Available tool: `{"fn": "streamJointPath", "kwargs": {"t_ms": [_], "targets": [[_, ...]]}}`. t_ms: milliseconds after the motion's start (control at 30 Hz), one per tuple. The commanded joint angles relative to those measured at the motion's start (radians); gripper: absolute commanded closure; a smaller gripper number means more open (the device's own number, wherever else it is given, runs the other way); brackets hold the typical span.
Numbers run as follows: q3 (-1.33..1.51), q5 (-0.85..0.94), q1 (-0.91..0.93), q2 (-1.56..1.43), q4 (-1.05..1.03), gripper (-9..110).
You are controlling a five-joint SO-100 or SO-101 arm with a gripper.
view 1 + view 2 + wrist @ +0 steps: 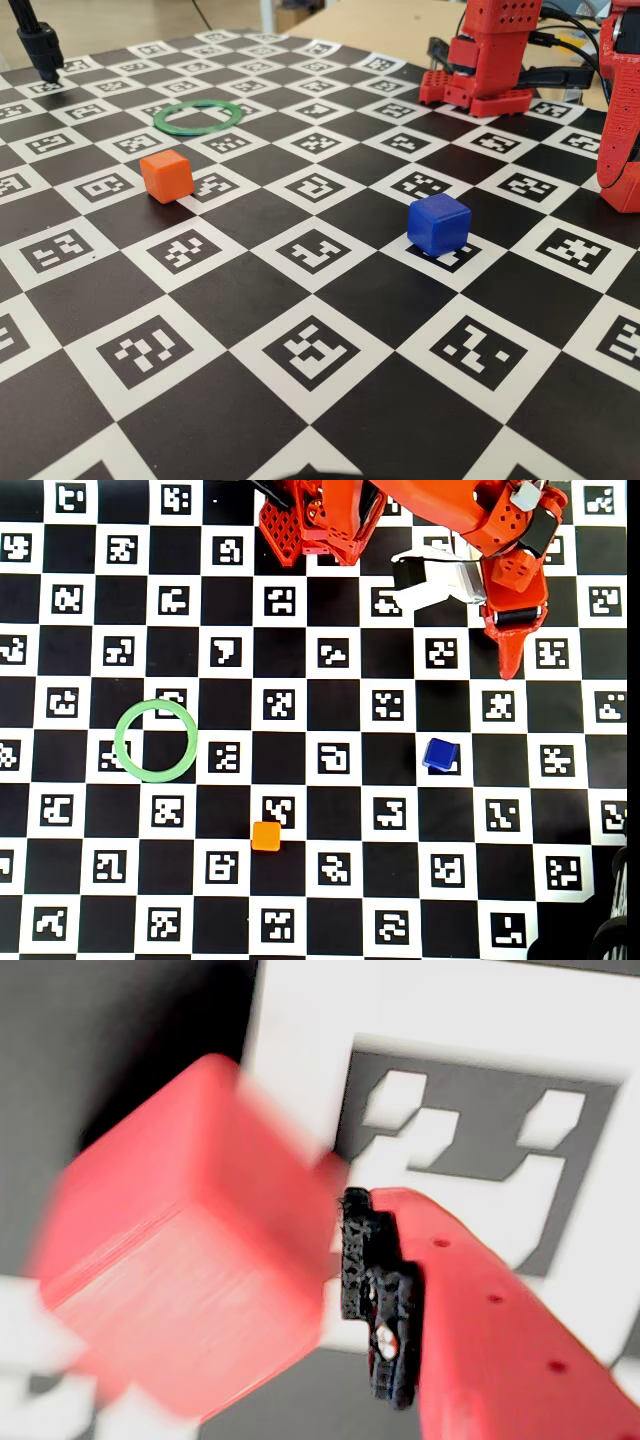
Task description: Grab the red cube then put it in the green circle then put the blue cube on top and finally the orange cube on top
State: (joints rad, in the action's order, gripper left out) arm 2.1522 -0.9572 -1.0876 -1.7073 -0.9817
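Observation:
In the wrist view the red cube fills the left half, blurred and tilted, close beside the black pad of my gripper's one visible red finger; the other finger is out of frame. The red cube is hidden in the other two views. My gripper points down at the board's right back part, seen at the right edge of the fixed view as gripper. The green circle lies empty at the left. The blue cube and the orange cube rest on the board, apart from everything.
The checkered marker board covers the table. The arm's red base stands at the back centre. A black stand rises at the back left in the fixed view.

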Motion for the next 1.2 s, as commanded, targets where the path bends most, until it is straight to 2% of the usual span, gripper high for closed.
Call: {"fn": "streamJointPath", "kwargs": {"t_ms": [0, 667, 1167], "targets": [[0.0, -0.005, -0.051, -0.002, 0.014, 53], [0.037, 0.038, -0.038, 0.017, 0.097, 53], [0.046, 0.233, -0.021, 0.011, 0.103, 55]]}}
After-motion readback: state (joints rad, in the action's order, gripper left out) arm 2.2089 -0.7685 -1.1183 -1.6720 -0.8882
